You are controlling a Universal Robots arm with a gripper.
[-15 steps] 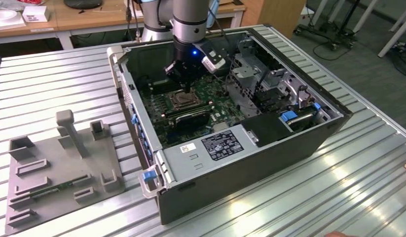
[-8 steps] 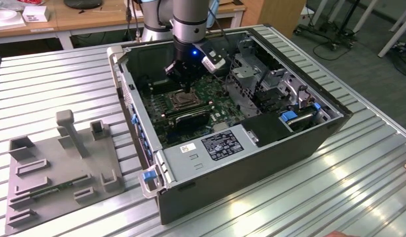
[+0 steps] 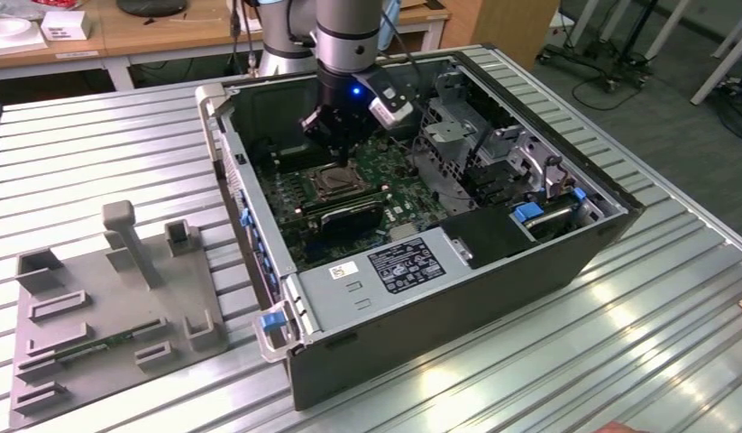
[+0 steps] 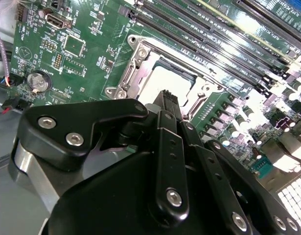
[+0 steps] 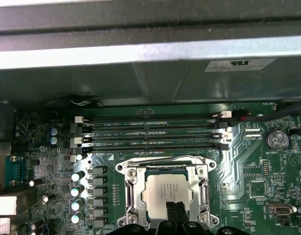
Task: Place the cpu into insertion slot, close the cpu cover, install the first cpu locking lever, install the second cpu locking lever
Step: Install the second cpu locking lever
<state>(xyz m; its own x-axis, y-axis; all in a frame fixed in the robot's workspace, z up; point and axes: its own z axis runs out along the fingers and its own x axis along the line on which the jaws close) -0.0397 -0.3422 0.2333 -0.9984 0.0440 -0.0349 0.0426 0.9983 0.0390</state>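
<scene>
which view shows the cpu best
The first wrist view: the cpu faces the camera in its socket, framed by the cover. The second wrist view shows it glared and part hidden by the pincer. The exterior view shows a small dark square.

Arm vertical, claw (image 5: 175, 211) fingers pressed together
</scene>
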